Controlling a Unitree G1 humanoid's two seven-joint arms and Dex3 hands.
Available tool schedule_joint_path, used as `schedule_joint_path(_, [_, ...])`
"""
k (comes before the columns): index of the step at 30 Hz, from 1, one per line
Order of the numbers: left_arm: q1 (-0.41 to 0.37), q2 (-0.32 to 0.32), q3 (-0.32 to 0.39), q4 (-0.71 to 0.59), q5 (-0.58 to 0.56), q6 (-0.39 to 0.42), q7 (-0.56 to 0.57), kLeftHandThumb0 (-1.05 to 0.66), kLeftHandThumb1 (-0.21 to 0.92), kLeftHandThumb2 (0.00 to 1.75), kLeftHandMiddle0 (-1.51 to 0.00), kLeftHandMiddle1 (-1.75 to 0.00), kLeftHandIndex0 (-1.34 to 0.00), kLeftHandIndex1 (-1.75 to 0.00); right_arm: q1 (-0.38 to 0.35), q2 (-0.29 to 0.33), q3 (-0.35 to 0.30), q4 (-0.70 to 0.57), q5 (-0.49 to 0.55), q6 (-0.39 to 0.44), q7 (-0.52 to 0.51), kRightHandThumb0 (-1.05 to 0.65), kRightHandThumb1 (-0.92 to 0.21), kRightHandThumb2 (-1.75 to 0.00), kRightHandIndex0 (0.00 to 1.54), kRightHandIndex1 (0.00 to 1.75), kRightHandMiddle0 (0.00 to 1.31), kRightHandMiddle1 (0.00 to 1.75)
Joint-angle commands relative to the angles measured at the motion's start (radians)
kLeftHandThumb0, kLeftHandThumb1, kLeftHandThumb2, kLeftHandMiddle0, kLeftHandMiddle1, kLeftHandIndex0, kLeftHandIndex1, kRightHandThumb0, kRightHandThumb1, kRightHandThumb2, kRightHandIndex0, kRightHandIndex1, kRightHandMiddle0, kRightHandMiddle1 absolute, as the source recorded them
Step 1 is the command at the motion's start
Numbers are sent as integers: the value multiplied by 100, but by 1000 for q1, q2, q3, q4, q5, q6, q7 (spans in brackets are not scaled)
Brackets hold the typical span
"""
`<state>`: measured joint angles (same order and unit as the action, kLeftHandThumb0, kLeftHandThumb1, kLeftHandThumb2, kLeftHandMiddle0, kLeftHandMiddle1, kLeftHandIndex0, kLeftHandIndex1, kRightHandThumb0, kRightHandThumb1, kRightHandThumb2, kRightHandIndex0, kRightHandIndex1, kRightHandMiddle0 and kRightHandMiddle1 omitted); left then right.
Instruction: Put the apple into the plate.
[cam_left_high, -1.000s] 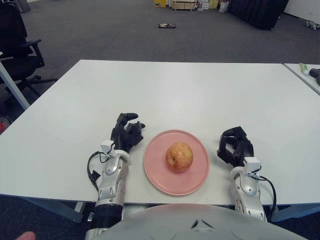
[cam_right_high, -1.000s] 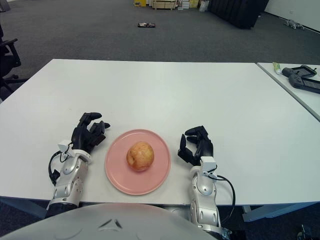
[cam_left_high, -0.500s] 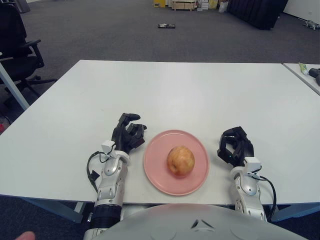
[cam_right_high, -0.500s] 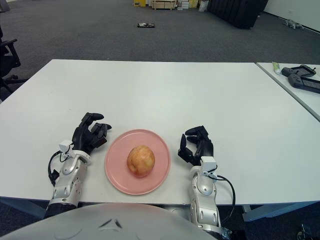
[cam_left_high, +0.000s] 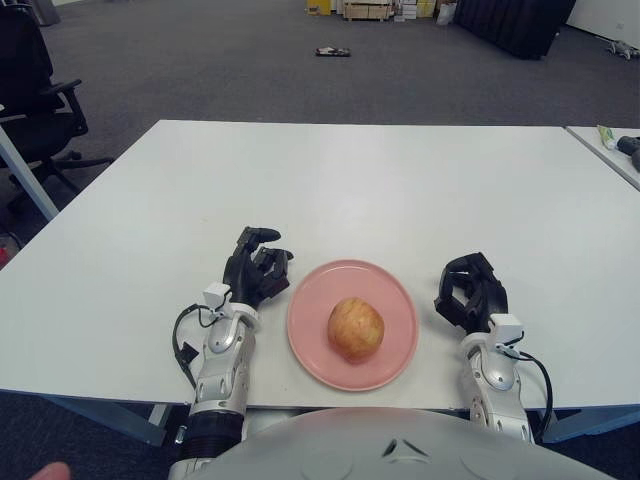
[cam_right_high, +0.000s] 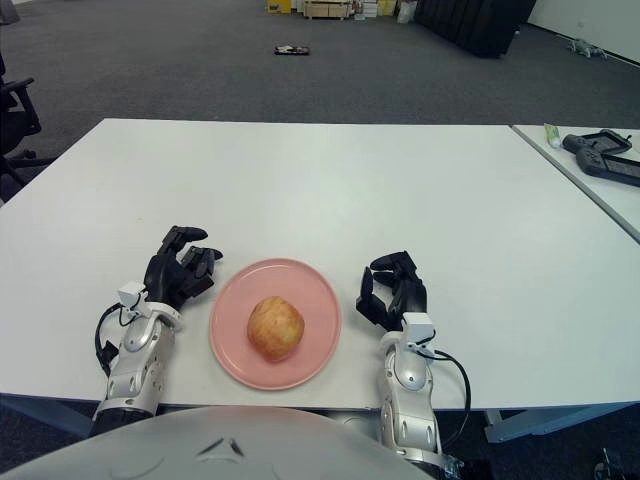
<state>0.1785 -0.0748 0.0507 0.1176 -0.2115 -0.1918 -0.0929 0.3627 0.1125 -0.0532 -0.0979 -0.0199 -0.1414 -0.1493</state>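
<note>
A yellow-red apple (cam_left_high: 355, 329) lies on the pink plate (cam_left_high: 390, 295), slightly toward its near side, at the front middle of the white table. My left hand (cam_left_high: 257, 272) shows just left of the plate's rim, fingers loosely curled and holding nothing. On the other side, my right hand (cam_left_high: 470, 294) shows a little right of the plate with curled fingers, also holding nothing. Neither hand touches the apple.
The white table (cam_left_high: 380, 180) stretches far back. A second table (cam_right_high: 590, 160) with a dark device and a tube stands at the right. An office chair (cam_left_high: 35, 90) is at the far left on the grey carpet.
The apple has rolled a little toward the near left of the plate. My left hand shifted slightly; my right hand stayed still.
</note>
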Motion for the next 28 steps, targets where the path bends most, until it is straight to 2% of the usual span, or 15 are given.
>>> schedule_joint_path(1, [19,0,4,16,10,-6,-2,-1,53,101,-46,-154,-38,-175,-13,3,-1,11,5,8,-1,-41,-54,-105,99,175,44,175])
schedule_joint_path(11, [26,-4,9,7,7,-10,2,0,54,96,-50,-147,-37,-175,-11,2,1,11,-3,8,-4,-42,-52,-108,100,175,45,175])
schedule_joint_path(28, [35,8,26,-12,51,-12,31,0,53,101,-48,-157,-33,-175,-2,-2,7,7,-10,0,-2,-41,-54,-105,99,175,44,175])
